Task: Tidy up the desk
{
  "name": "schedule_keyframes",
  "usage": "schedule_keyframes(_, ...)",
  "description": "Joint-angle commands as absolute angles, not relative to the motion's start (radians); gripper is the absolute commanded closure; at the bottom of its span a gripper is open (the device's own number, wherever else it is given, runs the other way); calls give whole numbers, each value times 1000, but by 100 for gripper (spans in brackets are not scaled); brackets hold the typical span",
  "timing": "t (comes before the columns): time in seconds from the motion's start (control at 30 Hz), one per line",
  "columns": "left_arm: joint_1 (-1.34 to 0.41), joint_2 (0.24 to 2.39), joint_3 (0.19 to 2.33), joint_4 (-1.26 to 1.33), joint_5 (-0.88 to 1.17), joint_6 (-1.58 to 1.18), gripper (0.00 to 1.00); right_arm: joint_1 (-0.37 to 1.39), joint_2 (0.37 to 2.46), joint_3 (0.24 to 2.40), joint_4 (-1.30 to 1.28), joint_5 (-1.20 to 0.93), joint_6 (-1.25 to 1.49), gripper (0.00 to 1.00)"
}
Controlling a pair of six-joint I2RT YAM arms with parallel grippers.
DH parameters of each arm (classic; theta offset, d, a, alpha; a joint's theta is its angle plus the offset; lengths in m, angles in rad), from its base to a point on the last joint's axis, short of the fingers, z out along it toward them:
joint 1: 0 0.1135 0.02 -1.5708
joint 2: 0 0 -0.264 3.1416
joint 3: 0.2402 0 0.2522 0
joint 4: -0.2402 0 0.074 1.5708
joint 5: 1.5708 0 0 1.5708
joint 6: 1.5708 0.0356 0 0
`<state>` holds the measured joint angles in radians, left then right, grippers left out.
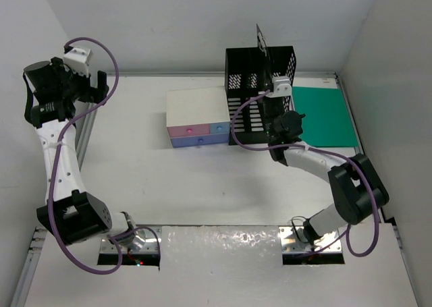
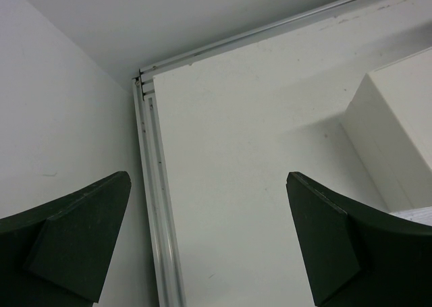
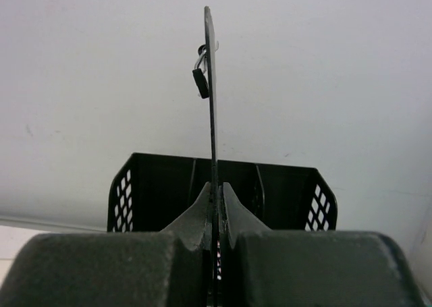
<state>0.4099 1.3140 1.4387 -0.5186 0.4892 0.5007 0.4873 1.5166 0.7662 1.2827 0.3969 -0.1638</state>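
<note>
**Top view.** The right hand is pressed together on a thin black flat board with a small clip near its top. It holds the board upright at the black perforated metal organiser basket. The basket stands at the far edge of the matte-white rectangular surface, just beside a small white-topped box with pink and blue drawers. A flat green sheet lies to the right. The left hand hangs over the far-left corner.

**Left wrist view.** The fingers are spread wide and hold nothing. Below them are bare surface and the grey rim.

**Right wrist view.** The board is edge-on, pinched low down and near upright. I cannot tell whether its bottom edge is inside the basket.

**Judgement.** The step looks like slotting the board in.
- Hold it plumb and line it up with one gap between the dividers.
- Lower it straight and let go only once it is seated.
- The clip may snag.
</note>
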Motion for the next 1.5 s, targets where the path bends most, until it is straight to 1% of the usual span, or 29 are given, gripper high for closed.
schedule_keyframes(0.0,397,1310,1445,-482,491,502,0,485,1555,865,1697,356,-156,100)
schedule_keyframes(0.33,399,1310,1428,-488,469,528,0,472,1709,1008,1698,359,-140,100)
schedule_keyframes(0.63,399,1310,1402,-474,459,538,0,474,1767,924,1697,371,-184,100)
schedule_keyframes(0.67,399,1310,1402,-476,459,538,0,472,1767,892,1697,383,-199,99)
schedule_keyframes(0.7,399,1310,1402,-476,459,538,0,472,1760,870,1697,388,-210,82)
schedule_keyframes(0.8,399,1310,1405,-472,459,540,0,474,1706,799,1697,440,-222,72)
schedule_keyframes(0.9,399,1310,1405,-474,463,540,0,474,1643,767,1640,446,-250,67)
schedule_keyframes(1.0,399,1308,1402,-477,472,541,0,472,1548,782,1389,451,-238,63)
schedule_keyframes(1.03,399,1307,1401,-477,474,543,0,472,1530,798,1227,451,-229,60)
schedule_keyframes(1.1,399,1305,1394,-479,479,548,0,471,1508,874,1070,451,-219,59)
schedule_keyframes(1.13,399,1304,1393,-479,477,551,0,471,1506,908,931,459,-213,59)
schedule_keyframes(1.2,399,1302,1390,-479,479,555,0,469,1522,1052,771,459,-203,55)
schedule_keyframes(1.23,399,1301,1390,-479,477,557,0,466,1555,1113,589,456,-196,55)
schedule_keyframes(1.27,399,1298,1388,-479,479,560,0,462,1577,1247,507,440,-180,55)
schedule_keyframes(1.3,399,1296,1385,-479,477,563,0,460,1601,1320,423,431,-173,55)
schedule_keyframes(1.33,399,1289,1379,-479,476,564,0,457,1630,1450,273,426,-155,55)
schedule_keyframes(1.4,399,1281,1364,-476,469,577,0,446,1715,1567,140,407,-144,59)
schedule_keyframes(1.43,397,1270,1358,-474,468,583,0,445,1741,1656,33,403,-134,60)
schedule_keyframes(1.47,399,1266,1351,-465,463,587,0,440,1781,1692,-1,399,-129,61)
